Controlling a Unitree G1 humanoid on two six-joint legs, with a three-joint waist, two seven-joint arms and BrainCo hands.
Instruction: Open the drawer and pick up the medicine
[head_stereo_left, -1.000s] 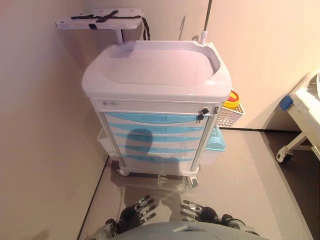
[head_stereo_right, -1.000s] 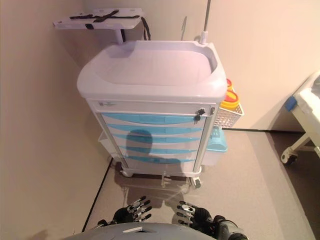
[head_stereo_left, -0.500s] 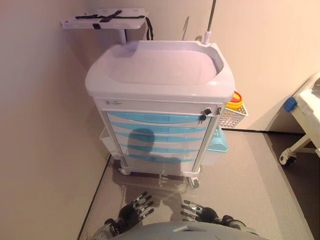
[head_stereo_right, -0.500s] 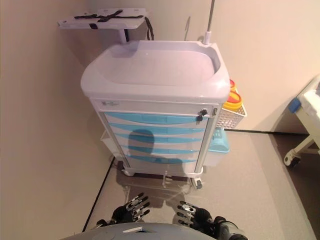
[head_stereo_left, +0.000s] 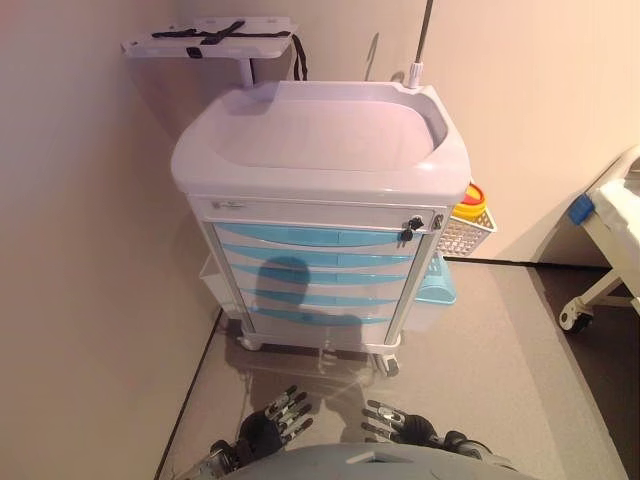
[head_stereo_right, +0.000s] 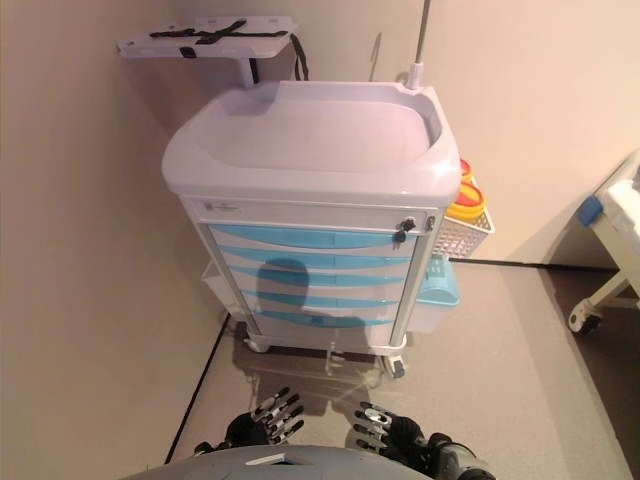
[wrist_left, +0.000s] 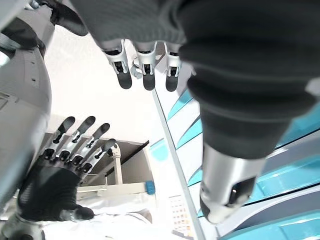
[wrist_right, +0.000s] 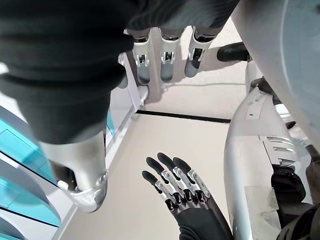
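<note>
Behind shut drawers (head_stereo_left: 315, 262) medicine is being hidden | left hand (head_stereo_left: 268, 427), right hand (head_stereo_left: 400, 423): fingers being held straight, empty

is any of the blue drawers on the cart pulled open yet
No, all the light blue drawers sit flush in the front of the white medical cart, and both hands, left hand and right hand, hang low, well short of them.

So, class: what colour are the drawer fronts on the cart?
Light blue drawer fronts, set in the white cart; clearest in the left eye view.
</note>
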